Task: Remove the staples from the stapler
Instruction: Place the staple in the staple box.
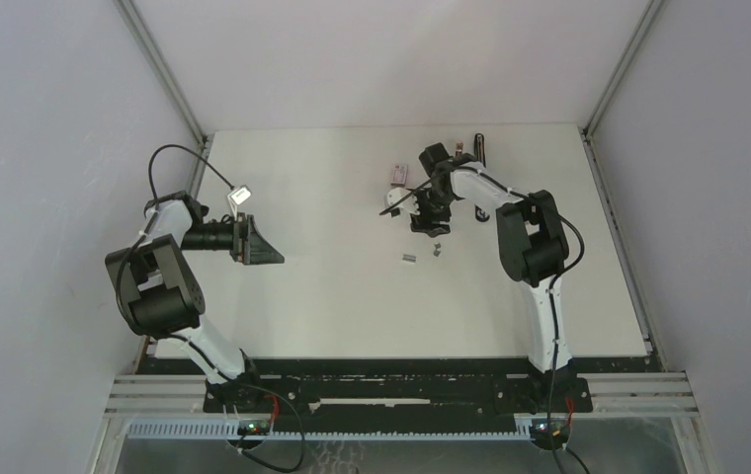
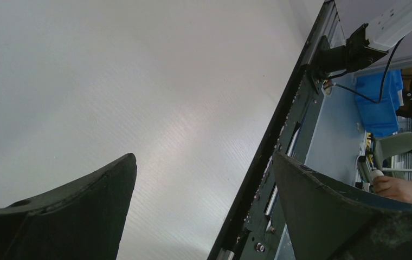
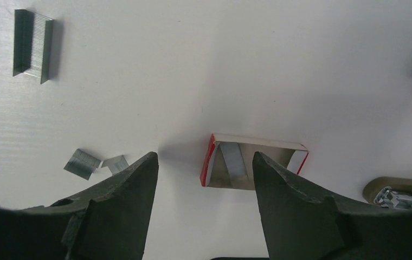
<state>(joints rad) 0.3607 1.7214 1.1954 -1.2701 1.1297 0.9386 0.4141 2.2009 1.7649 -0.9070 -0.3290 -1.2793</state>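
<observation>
Stapler (image 1: 479,147) at the table's (image 1: 332,296) far edge, right arm nearer
Its long axis runs near-to-far, just beyond the right gripper (image 3: 205,161), whose jaws stand apart and empty; the left gripper (image 2: 204,160), likewise wide and empty, hangs well apart; loose staples (image 3: 32,46) lie beneath the right one

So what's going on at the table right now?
The right gripper hovers with its jaws apart, holding nothing, above a small open red-edged box. Loose staples lie on the white table beside it. The slim black stapler seems to lie by the far edge, partly under the right arm. The left gripper hangs open and idle on the left.
</observation>
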